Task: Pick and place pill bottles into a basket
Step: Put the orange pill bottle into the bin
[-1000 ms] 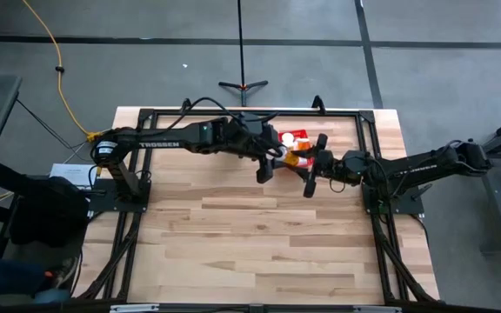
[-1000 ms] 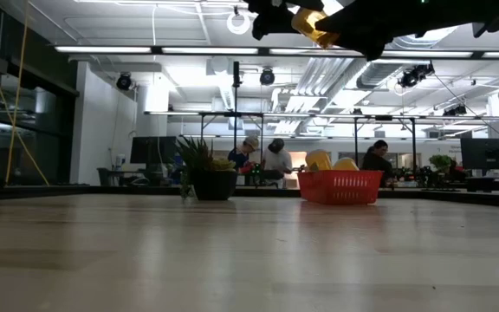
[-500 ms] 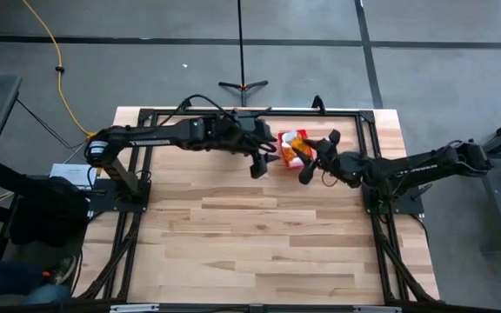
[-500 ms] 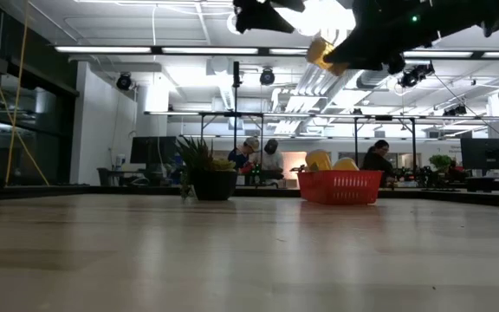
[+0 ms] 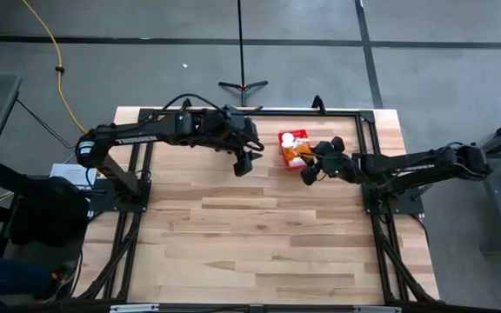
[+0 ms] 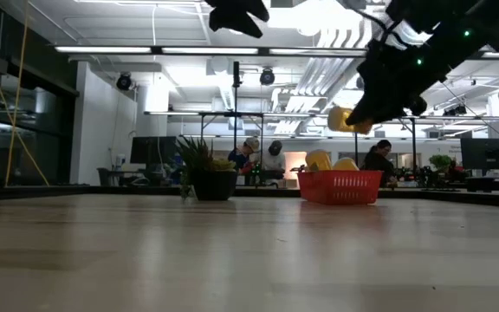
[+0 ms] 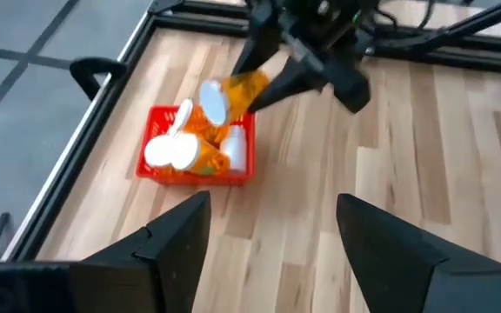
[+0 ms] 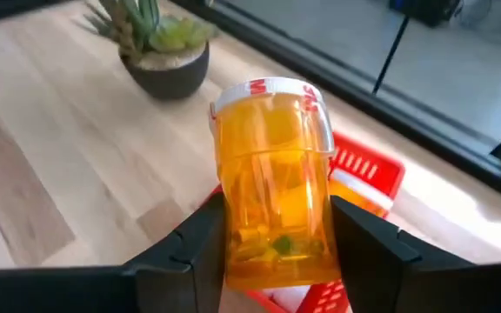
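The red basket (image 5: 285, 153) stands at the table's far side with several white-capped orange pill bottles (image 7: 181, 149) lying in it. My right gripper (image 5: 310, 163) is shut on one more pill bottle (image 8: 272, 191), just above and to the right of the basket; the low view shows this bottle (image 6: 345, 119) hanging above the basket (image 6: 340, 186). My left gripper (image 5: 243, 163) is open and empty, in the air to the left of the basket, its fingers wide apart in the left wrist view (image 7: 272, 239). My right gripper pinches the bottle's orange body (image 8: 272, 239) between its two fingers (image 8: 368, 248), near the bottom end, with the white cap (image 8: 268, 87) pointing away from the gripper. The bottle is lifted clear and tilted, cap end toward the basket (image 7: 211, 103).
A small green potted plant (image 6: 206, 178) stands at the far edge, left of the basket. A black frame (image 5: 250, 113) runs round the table's far side and both side edges. The near half of the wooden table (image 5: 259, 243) is bare board.
My left gripper has drawn away from the basket toward the table's left, open. My right gripper has come down with the pill bottle toward the basket and moved a little toward the far edge, tipping the bottle's cap end down.
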{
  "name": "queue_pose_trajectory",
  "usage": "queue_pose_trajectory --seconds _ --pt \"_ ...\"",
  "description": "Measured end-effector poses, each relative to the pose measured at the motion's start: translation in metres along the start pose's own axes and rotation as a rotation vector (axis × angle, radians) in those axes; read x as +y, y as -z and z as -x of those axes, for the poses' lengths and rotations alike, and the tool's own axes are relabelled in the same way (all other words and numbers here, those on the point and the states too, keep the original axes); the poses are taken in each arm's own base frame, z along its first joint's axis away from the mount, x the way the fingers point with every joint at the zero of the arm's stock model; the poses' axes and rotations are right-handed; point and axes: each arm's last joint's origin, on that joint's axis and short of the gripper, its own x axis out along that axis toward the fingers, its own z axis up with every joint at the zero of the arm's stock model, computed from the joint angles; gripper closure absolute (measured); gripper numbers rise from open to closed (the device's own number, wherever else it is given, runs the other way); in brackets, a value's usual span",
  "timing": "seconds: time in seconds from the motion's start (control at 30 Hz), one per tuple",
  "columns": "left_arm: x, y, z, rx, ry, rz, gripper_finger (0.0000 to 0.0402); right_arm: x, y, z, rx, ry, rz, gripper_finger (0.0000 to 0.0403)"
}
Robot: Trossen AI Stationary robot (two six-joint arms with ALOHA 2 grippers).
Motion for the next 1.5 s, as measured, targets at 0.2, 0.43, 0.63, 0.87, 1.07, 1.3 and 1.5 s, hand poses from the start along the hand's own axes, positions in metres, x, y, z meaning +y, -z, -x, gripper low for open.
queue_pose_trajectory --seconds 0.2,0.43,0.63,0.87,1.07,1.3,1.5 --pt "0.0 0.001 0.001 0.007 0.0 -0.001 0.0136 -0.005 0.01 -0.017 0.095 0.059 -0.07 0.0226" --pt "0.0 0.001 0.001 0.006 0.0 0.003 0.0142 -0.002 0.018 -0.039 0.13 0.084 -0.184 0.0231" --pt "0.0 0.001 0.001 0.006 0.008 0.002 0.0142 -0.001 0.025 -0.048 0.182 0.088 -0.263 0.0227" --pt "0.0 0.0 0.001 0.005 0.009 -0.001 0.0142 -0.002 0.026 -0.051 0.185 0.09 -0.284 0.0228" --pt "0.0 0.0 0.001 -0.004 0.01 -0.006 0.0142 -0.001 0.026 -0.051 0.197 0.061 -0.302 0.02" --pt "-0.002 -0.005 0.001 -0.05 0.069 -0.049 0.0142 0.001 0.023 -0.051 0.197 0.012 -0.313 0.0142" --pt "-0.004 -0.01 0.001 -0.109 0.131 -0.054 0.0142 0.006 0.016 -0.051 0.156 -0.075 -0.346 0.0127"
